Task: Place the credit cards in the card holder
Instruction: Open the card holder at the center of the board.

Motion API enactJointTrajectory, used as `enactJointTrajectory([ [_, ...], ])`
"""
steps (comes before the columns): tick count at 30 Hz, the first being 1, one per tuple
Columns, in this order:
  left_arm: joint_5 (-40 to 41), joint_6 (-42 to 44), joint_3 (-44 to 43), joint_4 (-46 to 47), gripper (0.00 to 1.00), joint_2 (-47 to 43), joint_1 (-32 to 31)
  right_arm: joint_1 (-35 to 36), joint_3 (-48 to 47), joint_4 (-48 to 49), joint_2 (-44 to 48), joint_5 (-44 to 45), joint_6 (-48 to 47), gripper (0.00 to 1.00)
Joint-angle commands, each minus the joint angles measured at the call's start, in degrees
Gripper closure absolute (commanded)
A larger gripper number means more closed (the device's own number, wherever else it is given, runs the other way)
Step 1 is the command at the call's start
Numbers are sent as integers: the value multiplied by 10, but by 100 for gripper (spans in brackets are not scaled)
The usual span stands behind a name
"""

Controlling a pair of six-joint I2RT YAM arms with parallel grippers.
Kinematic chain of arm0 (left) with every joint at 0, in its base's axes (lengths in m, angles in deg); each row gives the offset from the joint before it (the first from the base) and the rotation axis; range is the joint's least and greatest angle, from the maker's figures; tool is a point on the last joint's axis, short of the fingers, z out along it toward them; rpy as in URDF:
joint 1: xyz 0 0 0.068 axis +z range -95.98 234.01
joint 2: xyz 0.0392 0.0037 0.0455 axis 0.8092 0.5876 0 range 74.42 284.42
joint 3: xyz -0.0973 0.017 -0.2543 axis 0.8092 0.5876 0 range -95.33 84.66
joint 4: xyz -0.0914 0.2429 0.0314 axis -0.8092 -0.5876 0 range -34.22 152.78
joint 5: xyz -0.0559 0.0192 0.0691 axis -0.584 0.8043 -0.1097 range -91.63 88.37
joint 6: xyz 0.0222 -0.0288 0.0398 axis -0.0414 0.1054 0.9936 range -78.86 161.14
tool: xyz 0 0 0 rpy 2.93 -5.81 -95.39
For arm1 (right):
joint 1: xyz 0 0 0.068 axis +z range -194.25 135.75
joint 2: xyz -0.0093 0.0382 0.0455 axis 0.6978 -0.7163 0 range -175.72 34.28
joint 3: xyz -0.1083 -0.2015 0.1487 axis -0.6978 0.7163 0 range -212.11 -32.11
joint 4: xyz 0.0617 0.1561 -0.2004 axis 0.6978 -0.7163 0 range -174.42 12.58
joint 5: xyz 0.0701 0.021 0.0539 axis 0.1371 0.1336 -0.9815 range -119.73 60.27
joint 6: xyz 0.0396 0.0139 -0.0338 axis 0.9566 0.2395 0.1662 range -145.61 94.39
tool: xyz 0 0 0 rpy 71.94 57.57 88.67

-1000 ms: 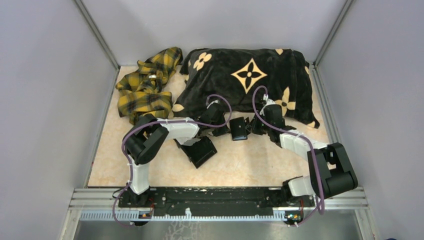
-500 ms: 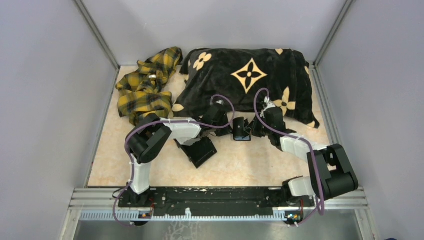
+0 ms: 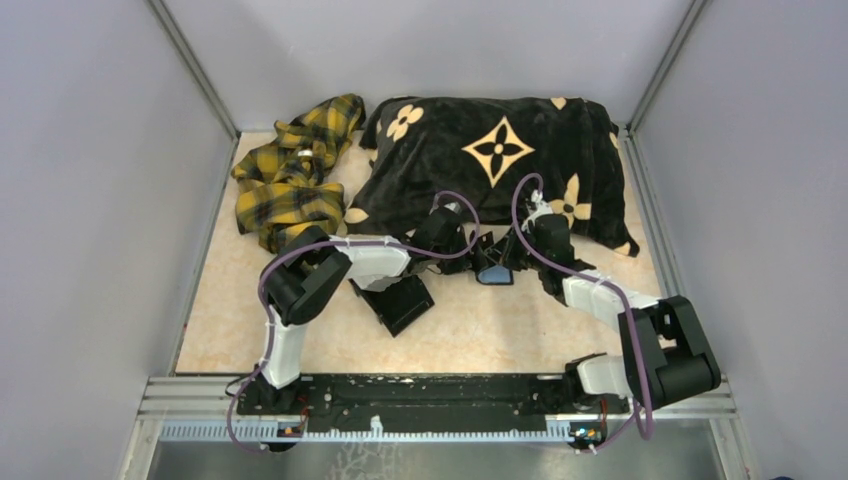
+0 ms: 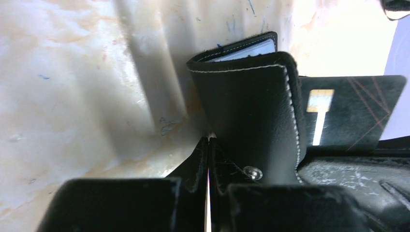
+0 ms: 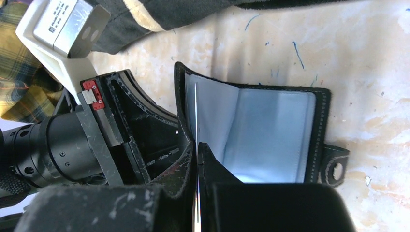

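— Two hands, both clenched. What has each got?

— The right hand [image 5: 197, 151] is clamped on a thin dark plastic credit card [image 4: 353, 116]. The left hand [image 4: 208, 145] has its tips pressed together at the edge of the small black stitched-leather folding card holder [image 5: 270, 135]. They look to be pinching its raised cover [image 4: 251, 113], though I can't make out the leather between them for certain.

— Where does the holder sit?

— On the pale marbled counter [image 3: 470, 330], just in front of the black plush cushion [image 3: 500, 150] with gold flowers, about midway along that cushion's front edge. One half lies flat and the other stands up.

— How will they handle?

— I'd judge the card light, stiff and slick, so hold it by one end and leave the leading edge free. The holder looks limp and its bluish clear sleeves [image 5: 212, 113] flimsy, so brace the cover close to the sleeve mouth.

— Any difference between the cameras?

— The left wrist camera shows the card's face with its gold chip [image 4: 321, 100], and the cover's outside. The right wrist camera shows the card only as an edge-on hairline, but it shows the open sleeves plainly. From above, both are too small to read.
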Motion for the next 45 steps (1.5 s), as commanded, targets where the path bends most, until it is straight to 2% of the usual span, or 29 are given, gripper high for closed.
enactJointTrajectory([
  [1,-25,20,-8,-56,98,48,-21,-2,14,35,4,-16,6,100],
  [11,-47,28,-81,-61,97,112,-43,-2,29,-17,40,19,-29,100],
  [17,-75,36,-113,-61,96,143,-48,-2,24,-42,30,39,-43,100],
  [22,-103,52,-121,-67,91,158,-49,-2,27,-37,11,43,-48,100],
  [25,-105,70,-125,-100,87,160,-50,-2,27,-36,3,44,-51,100],
  [29,-86,88,-121,-169,84,151,-51,0,23,-34,-13,45,-55,100],
  [33,-35,90,-86,-212,82,107,-51,9,16,-34,-30,57,-60,100],
  [40,42,76,-40,-254,75,25,-51,38,3,-42,-58,86,-65,100],
  [45,91,73,-37,-292,69,-18,-52,51,3,-42,-65,100,-68,100],
])
